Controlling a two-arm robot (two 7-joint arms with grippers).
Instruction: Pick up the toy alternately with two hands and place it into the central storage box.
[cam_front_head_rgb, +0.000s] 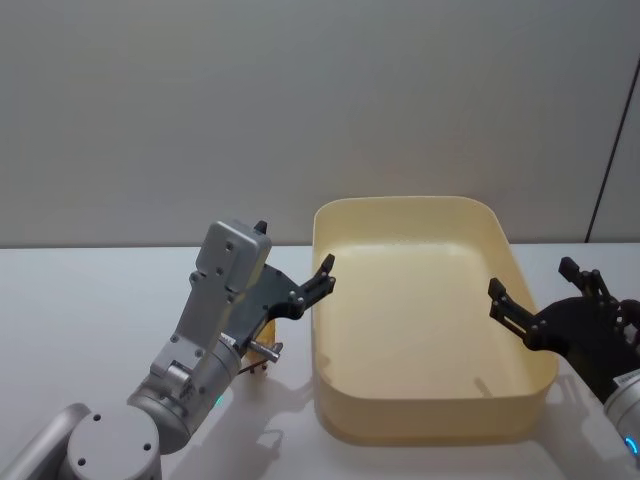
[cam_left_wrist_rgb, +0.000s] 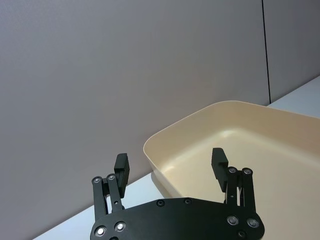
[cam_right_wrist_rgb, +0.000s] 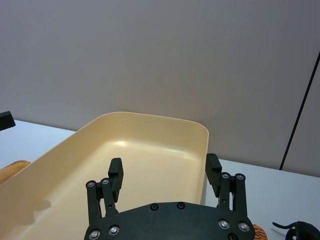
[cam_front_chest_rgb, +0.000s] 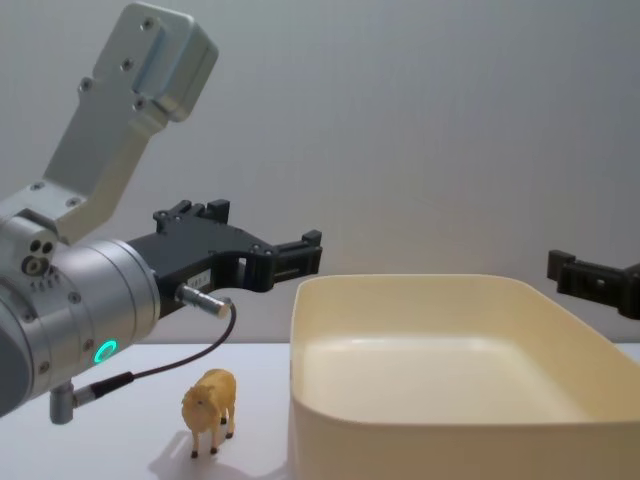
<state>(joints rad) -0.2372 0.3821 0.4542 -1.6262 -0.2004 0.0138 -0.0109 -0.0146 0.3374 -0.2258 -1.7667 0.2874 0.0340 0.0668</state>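
Toy (cam_front_chest_rgb: 210, 410) is found standing on tabletop's (cam_front_chest_rgb: 90, 455) left half, adj. to central storage box (cam_front_chest_rgb: 400, 445), not yet gripped. Left gripper (cam_left_wrist_rgb: 170, 159) is held above it, jaws wide, prob. for descent. Right gripper (cam_right_wrist_rgb: 164, 165) is held by box's right rim, jaws wide.

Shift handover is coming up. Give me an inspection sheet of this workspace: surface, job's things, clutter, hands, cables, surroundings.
Surface: white table, no spills seen.
Job's things: cream storage box, nothing seen inside; tan toy animal standing on the table beside the box's left wall, apart from it.
Clutter: small dark item on the table outside the box, too small to identify.
Hands: left hand open, raised near the box's left rim; right hand open, by the right rim; both hold nothing.
Cables: black cable looping from the left wrist.
Surroundings: plain grey wall.
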